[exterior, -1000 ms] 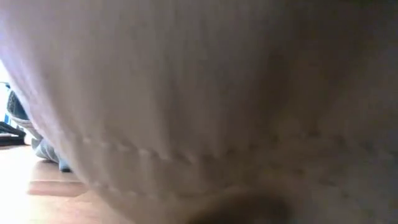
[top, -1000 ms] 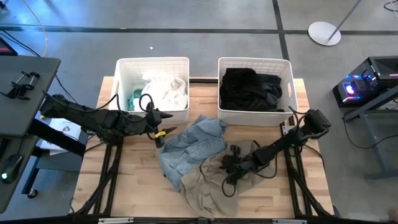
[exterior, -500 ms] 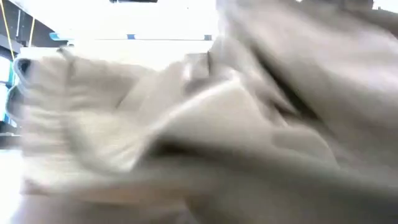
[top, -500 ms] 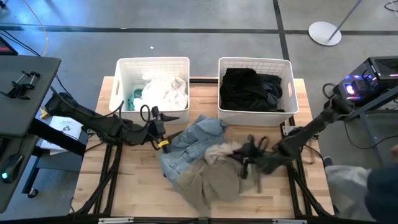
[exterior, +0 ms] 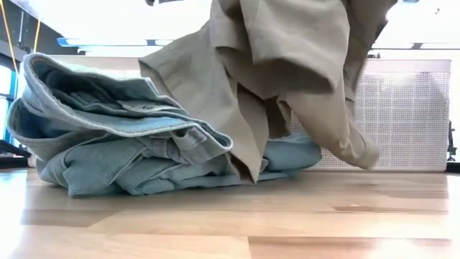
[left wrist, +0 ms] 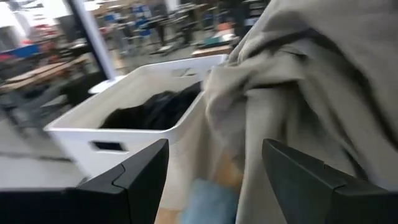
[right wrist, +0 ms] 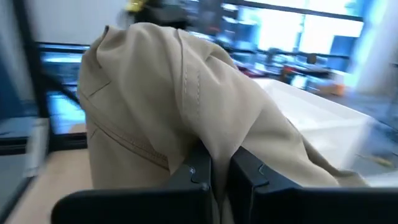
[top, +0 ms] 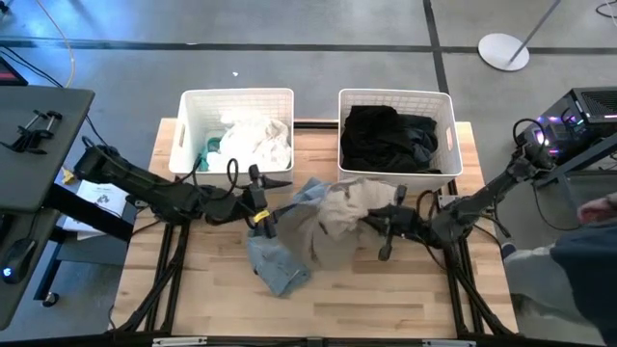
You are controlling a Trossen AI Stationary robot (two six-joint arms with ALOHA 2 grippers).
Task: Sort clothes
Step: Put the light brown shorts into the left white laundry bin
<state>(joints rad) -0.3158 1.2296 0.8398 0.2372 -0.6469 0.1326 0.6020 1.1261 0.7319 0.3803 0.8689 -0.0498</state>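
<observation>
A beige garment (top: 337, 217) hangs above the table's middle, with my right gripper (top: 374, 222) shut on it. In the low view its lower folds (exterior: 248, 162) trail down in front of the light blue denim garment (exterior: 129, 137). The denim one (top: 278, 253) lies crumpled on the table. My left gripper (top: 267, 210) stands open and level just left of both. The beige cloth (left wrist: 298, 81) fills the space ahead of its fingers. White and teal clothes lie in the left basket (top: 189, 125), black ones in the right basket (top: 451, 130). My right gripper pinches a bunched fold of the beige garment (right wrist: 202, 140) between its two fingers. The fingers lie level and come from the table's right side. The cloth drapes over and below the fingertips, slack. Most of it is lifted, and its lower folds hang down by the denim garment.
The two white lattice baskets stand side by side along the table's far edge. Bare wood (top: 405, 299) shows along the near edge and at the near right. A person's sleeve (top: 564, 280) and hand (top: 598, 207) show beyond the table's right side.
My right gripper has risen from the near part of the table and tipped from pointing down to level, taking the beige garment with it. The garment has come up off the table and now hangs over the denim one. My left gripper has gone a little toward the table's right.
</observation>
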